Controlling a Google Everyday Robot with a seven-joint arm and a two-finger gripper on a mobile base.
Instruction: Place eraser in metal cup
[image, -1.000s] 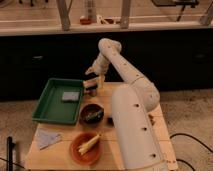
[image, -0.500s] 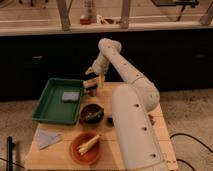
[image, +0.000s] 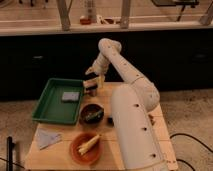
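Gripper (image: 96, 80) above, perhaps touching, metal cup (image: 91, 89), beside green tray (image: 48, 105)

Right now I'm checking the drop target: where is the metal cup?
In the camera view the metal cup stands at the table's far edge, just right of the green tray and behind the dark brown bowl. The gripper hangs directly above it.

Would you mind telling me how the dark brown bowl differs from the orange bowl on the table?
The dark brown bowl is smaller and sits mid-table, beside the green tray; the orange bowl is wider and nearer the front edge. The orange bowl holds pale yellowish pieces; the brown bowl's contents are dark. Both are round and upright. The gripper hovers by the metal cup.
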